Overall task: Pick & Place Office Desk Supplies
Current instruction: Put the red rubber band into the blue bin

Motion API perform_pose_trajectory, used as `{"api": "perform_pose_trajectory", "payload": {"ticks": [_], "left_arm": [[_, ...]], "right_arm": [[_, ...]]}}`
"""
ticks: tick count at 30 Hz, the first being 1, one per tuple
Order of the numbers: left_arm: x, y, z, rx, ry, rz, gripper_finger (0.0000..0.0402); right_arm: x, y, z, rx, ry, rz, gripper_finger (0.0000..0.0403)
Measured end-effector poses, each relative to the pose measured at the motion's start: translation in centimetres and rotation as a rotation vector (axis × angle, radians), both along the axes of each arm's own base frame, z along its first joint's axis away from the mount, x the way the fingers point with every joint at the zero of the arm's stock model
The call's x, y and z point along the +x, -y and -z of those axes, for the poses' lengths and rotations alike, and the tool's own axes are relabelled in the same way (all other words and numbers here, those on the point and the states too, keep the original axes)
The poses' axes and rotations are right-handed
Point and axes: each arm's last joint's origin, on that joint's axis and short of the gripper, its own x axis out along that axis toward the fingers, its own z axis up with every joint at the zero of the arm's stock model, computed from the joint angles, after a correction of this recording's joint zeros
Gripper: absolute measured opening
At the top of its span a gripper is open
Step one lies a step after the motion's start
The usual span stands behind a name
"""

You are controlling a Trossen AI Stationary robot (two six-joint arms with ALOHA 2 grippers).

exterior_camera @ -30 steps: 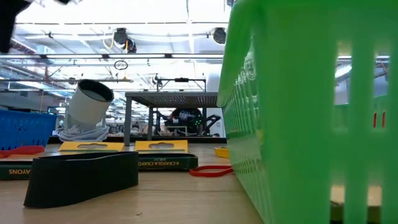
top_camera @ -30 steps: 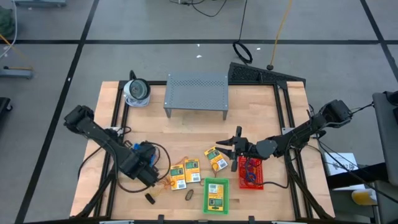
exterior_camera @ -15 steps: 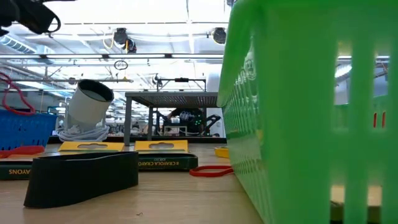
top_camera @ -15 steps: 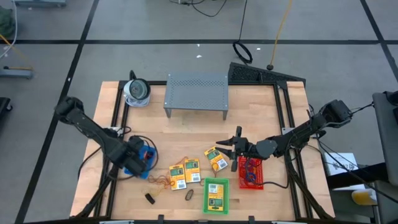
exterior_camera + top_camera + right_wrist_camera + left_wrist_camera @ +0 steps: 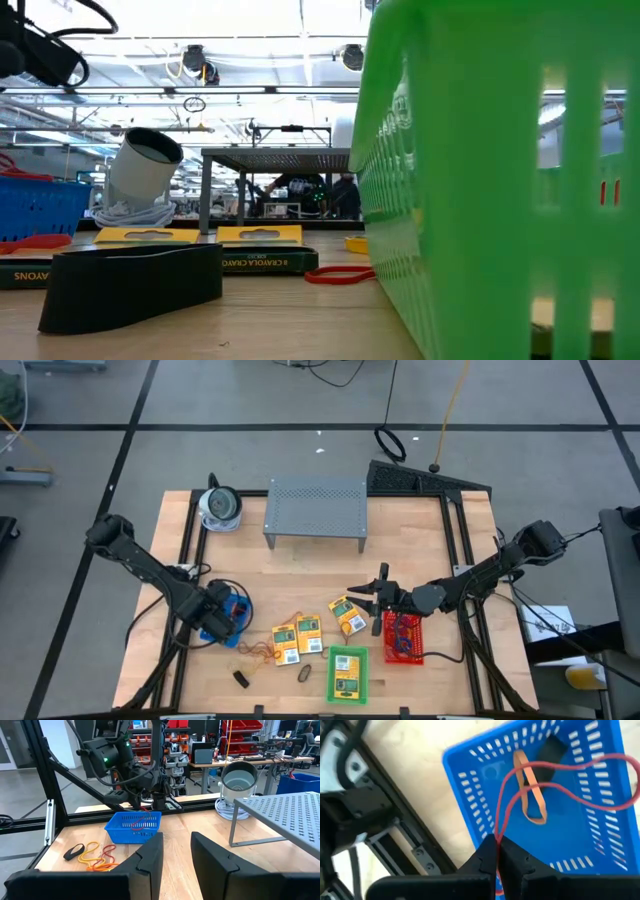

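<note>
I have swung the left hand from the loose bands near the desk's front edge to above the blue basket at left. It pinches a red rubber band dangling inside, ready for release. The right hand waits mid-desk, fingers parted, empty.

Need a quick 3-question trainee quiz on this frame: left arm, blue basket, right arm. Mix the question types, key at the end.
1. True or false: the left gripper is shut on a red rubber band above the blue basket.
2. Already lying in the blue basket: A) a crayon box B) an orange rubber band and a black rubber band C) nothing.
3. Fill in: the right gripper hangs with its fingers ____, holding nothing.

Key: 1 true; 2 B; 3 open.
</note>
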Motion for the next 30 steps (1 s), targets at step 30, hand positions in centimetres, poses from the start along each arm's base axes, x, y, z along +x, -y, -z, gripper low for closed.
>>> {"api": "perform_pose_trajectory", "payload": {"ticks": [30], "left_arm": [[1.1,0.6,0.4,-0.018,0.14,-0.003,0.013]], "right_arm": [[0.0,0.0,0.0,0.0,0.0,0.0,0.0089]]}}
